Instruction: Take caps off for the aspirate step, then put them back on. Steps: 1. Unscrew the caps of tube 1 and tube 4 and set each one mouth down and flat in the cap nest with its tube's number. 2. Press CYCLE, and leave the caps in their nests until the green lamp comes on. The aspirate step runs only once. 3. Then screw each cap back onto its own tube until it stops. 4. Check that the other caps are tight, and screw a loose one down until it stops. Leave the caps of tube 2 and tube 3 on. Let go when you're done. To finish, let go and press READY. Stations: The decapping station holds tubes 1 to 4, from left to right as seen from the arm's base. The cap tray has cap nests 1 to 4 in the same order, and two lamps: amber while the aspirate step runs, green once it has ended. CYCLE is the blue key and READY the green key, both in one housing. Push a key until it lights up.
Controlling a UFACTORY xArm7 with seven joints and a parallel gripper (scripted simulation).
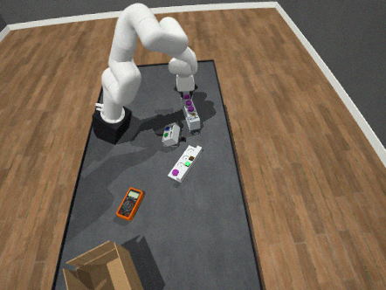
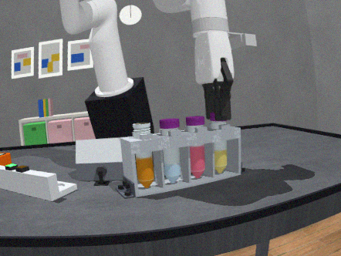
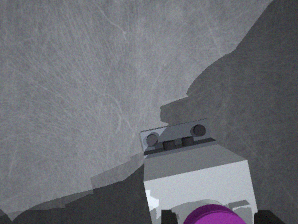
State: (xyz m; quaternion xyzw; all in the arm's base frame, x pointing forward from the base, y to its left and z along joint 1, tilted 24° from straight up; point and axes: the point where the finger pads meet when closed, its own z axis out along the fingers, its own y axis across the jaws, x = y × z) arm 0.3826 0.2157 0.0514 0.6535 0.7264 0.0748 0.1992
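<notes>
The decapping rack (image 1: 191,111) (image 2: 181,162) holds four tubes. My gripper (image 2: 217,116) stands straight over tube 1 (image 2: 220,154), the yellow one at the rack's far end. Its fingers sit loosely around the purple cap (image 3: 212,216) on that tube, slightly apart and not clamping it. Tubes 2 (image 2: 169,123) and 3 (image 2: 195,120) wear purple caps. Tube 4 (image 2: 141,129), with orange liquid, is open and shows its thread. A purple cap (image 1: 175,172) lies in the near end nest of the cap tray (image 1: 185,162). The tray's green lamp (image 1: 188,163) is lit.
The key housing (image 1: 170,134), with a blue and a green key, stands between the arm's base and the cap tray. An orange multimeter (image 1: 129,203) lies nearer the camera. An open cardboard box (image 1: 102,268) sits at the mat's near corner.
</notes>
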